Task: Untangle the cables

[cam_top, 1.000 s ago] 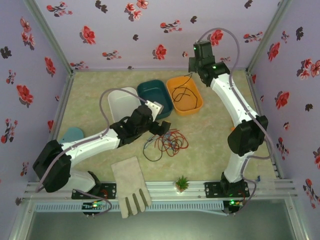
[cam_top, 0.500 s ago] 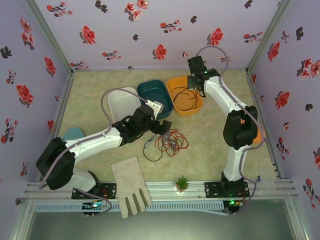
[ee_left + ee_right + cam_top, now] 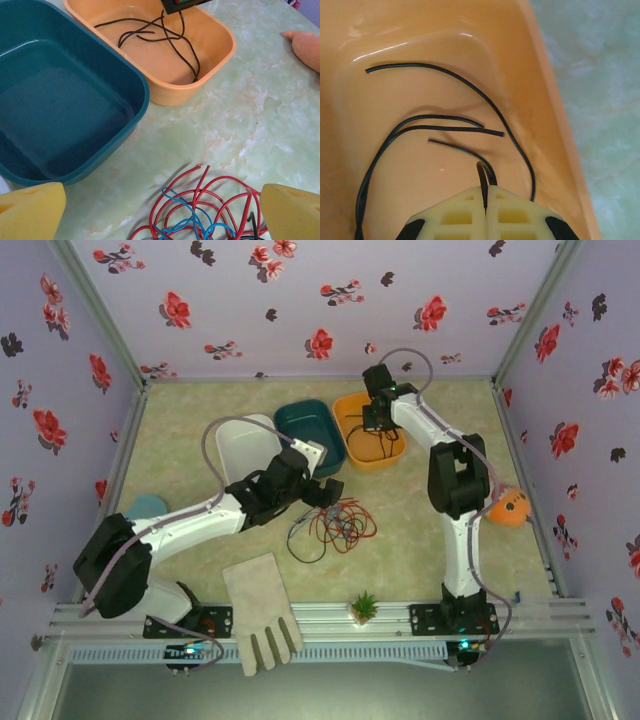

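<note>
Two cables, the red cable (image 3: 176, 183) and blue cable (image 3: 186, 221), lie tangled on the table (image 3: 250, 115) beneath the left gripper (image 3: 161, 212), whose jaws are spread wide and empty. The right gripper (image 3: 485, 192), pinched on the black cable (image 3: 445, 68), holds it inside the orange bin (image 3: 420, 20): the depositing step. Next: release, then isolate one strand.

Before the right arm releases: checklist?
1. Grip: right tool shut on black cable - ok.
2. Drop zone: black cable's loops lie inside orange bin - ok.
3. Next pick: left tool open above the tangle - ok.
4. Separation: red cable and blue cable intertwined - not ok.
5. Next bin: teal bin empty - ok.
6. Black bit at the tangle's edge, separate wire or not - cannot tell.
</note>
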Robot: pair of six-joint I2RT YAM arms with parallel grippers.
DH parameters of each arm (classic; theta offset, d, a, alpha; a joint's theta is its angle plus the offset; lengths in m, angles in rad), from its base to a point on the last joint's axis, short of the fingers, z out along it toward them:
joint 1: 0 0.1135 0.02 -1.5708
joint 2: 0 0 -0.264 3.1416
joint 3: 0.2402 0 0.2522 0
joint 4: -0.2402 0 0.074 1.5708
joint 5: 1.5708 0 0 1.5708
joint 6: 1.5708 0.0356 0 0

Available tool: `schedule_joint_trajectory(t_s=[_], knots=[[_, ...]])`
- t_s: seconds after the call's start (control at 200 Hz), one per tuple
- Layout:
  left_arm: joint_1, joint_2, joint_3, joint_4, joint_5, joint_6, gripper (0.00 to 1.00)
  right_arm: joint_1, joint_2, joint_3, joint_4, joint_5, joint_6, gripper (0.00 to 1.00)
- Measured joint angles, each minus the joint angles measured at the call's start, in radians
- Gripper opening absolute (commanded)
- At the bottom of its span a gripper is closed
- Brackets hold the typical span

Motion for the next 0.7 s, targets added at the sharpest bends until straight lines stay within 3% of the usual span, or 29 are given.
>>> schedule_joint_trajectory(t_s=[0.1, 0.405, 0.7], knots=[[0.000, 0.003, 0.000, 0.000, 0.005, -0.011, 1.00, 0.000, 0.030, 0.037, 0.002, -0.028, 0.000, 0.08], [0.000, 0.015, 0.000, 0.000, 0.015, -0.019, 1.00, 0.000, 0.064, 0.120, -0.011, -0.073, 0.002, 0.41], [0.003, 0.017, 0.000, 0.000, 0.015, -0.022, 1.00, 0.000, -0.027, 0.111, -0.034, -0.074, -0.003, 0.44]])
